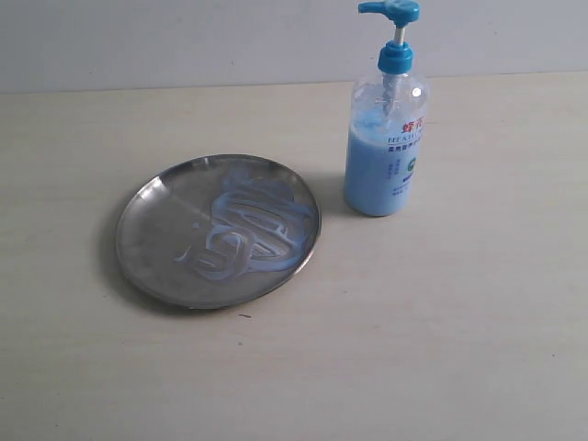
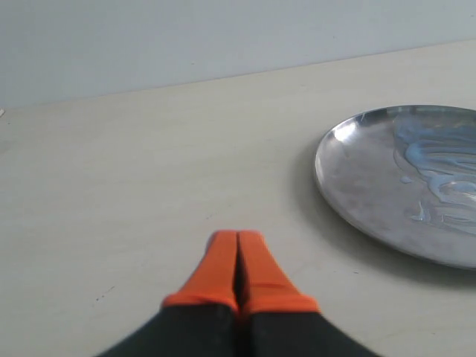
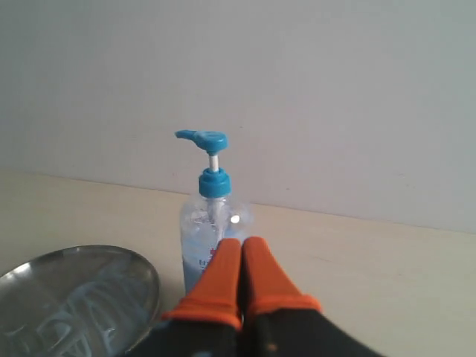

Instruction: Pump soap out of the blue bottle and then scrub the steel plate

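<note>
So, left gripper: orange fingers pressed flat together with nothing between them, over bare table; the plate lies off to one side, apart from it.
Right gripper: orange fingers likewise closed against each other and empty; the bottle stands beyond the fingertips.
Blue bottle: upright on the table near the back wall, at the right of the exterior view; clear body filled most of the way with light-blue liquid; red-and-green printed label facing the camera.
Pump head: bright blue, raised on its stem, spout pointing left in the exterior view.
Steel plate: flat on the table, left of the bottle, near it but not touching.
Soap: whitish-blue swirled streaks across the plate's middle and its bottle side; the far-left part is bare metal.
Wall: plain pale grey behind the table.
</note>
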`<state>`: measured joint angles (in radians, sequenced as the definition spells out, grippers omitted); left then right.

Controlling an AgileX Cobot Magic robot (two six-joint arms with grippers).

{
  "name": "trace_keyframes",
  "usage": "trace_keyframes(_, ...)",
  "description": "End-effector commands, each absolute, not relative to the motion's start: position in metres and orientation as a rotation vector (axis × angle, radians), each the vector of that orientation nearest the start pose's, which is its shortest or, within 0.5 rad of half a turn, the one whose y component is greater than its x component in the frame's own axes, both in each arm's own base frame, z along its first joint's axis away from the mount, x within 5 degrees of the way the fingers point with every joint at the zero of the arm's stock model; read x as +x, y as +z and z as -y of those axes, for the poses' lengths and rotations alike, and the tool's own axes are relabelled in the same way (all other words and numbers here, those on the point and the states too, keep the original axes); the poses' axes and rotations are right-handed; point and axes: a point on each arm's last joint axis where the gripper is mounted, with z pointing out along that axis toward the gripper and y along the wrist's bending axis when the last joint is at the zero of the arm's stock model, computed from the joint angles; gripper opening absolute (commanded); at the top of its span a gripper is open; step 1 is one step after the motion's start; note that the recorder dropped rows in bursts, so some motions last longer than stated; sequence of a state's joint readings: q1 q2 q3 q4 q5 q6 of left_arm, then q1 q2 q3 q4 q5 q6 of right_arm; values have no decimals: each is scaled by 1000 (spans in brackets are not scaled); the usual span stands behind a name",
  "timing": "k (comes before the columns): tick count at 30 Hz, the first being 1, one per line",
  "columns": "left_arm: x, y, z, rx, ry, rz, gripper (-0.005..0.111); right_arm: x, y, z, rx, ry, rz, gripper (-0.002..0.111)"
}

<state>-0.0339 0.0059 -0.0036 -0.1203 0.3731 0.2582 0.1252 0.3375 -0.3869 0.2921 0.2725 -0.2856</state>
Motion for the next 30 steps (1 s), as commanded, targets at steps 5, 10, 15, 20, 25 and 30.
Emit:
trace_keyframes(5,53,180,6,194,25,-1839,0,97,311,-29,-215,264,-1737,0)
trace_keyframes(10,53,180,6,194,25,-1839,0,96,315,-30,-136,353,-1709,0)
trace_keyframes(15,53,180,6,194,25,-1839,0,96,316,-30,-114,372,-1695,0)
trace_keyframes(20,53,180,6,194,25,-1839,0,97,319,-29,-99,370,-1669,0)
trace_keyframes(25,53,180,6,194,25,-1839,0,98,326,-26,-63,348,-1589,0)
trace_keyframes(30,53,180,6,194,25,-1839,0,99,327,-26,-20,395,-1588,1)
